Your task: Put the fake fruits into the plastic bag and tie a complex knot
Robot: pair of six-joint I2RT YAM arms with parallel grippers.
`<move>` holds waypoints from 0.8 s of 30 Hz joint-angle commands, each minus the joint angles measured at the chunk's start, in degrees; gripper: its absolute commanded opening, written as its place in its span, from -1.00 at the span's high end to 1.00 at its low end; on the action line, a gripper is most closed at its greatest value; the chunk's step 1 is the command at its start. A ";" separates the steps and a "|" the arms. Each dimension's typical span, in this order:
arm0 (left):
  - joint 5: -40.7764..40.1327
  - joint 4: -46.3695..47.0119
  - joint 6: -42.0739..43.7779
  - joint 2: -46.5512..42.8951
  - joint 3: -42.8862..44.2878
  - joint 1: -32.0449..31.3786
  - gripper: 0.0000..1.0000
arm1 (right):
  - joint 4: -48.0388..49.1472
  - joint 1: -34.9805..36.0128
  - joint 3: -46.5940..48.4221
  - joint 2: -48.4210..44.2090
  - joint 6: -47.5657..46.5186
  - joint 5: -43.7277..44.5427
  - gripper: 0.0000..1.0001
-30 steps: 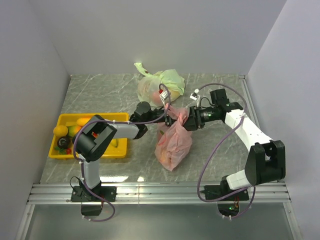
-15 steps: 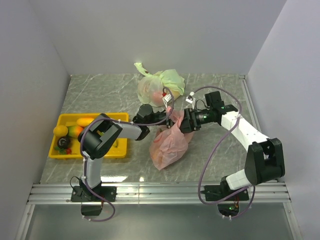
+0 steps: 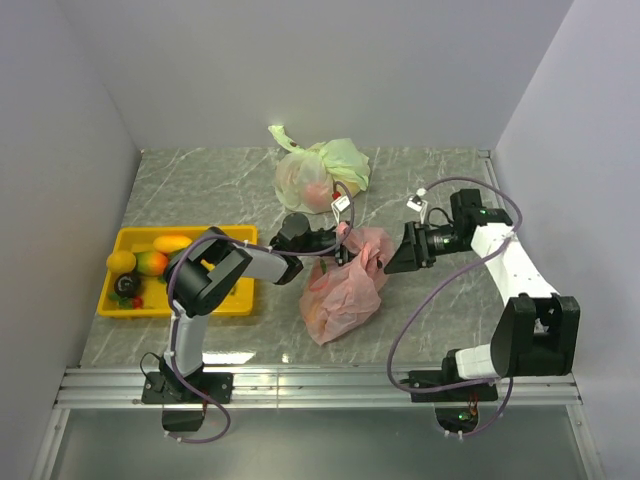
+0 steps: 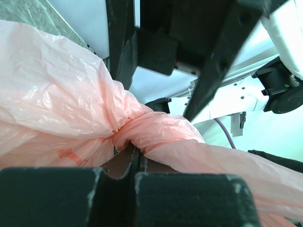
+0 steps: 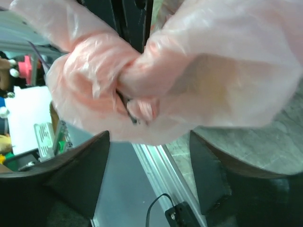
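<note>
Nearest to the arm bases, the pink bag (image 3: 340, 295) lies on the grey table (image 3: 200, 190), about in the middle between the two arms. It is full and rounded, with its top drawn up toward the far side. The top is twisted into a thick bunch, and the left pincer (image 3: 338, 240) is closed tight on this bunch. In the left wrist view the plastic is squeezed between the two fingers (image 4: 189, 198). The right pincer (image 3: 392, 263) stands just beside the right side of the bag with its jaws wide apart. In its own view the twisted bunch is in front of the fingers, not inside them. Whether the tips touch the plastic, I cannot tell. Something yellowish shows through the plastic, but I cannot tell which fruit it is.

To the left, a little farther, is the yellow tray (image 3: 135, 233) with several fruits (image 3: 150, 262) in it: yellow, orange and dark ones. The elbow of the left arm hangs over the right end of the tray. Farthest, near the back wall, a green-and-white bag (image 3: 330, 165), knotted on top, rests on the table just behind the left pincer.
</note>
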 commanded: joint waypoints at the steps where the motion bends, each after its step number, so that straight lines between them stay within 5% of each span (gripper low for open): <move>1: 1.40 3.94 0.93 0.00 0.84 -0.50 0.99 | -3.87 -3.10 1.38 -0.50 -2.80 -6.07 -0.32; 11: 1.58 3.06 2.33 -0.17 1.45 -1.29 0.99 | 9.57 -4.42 -1.25 2.85 15.39 -11.97 -0.13; 24: 1.49 1.65 3.48 -0.61 1.63 -1.56 0.99 | 11.69 -2.14 -4.77 2.76 15.14 -8.54 0.01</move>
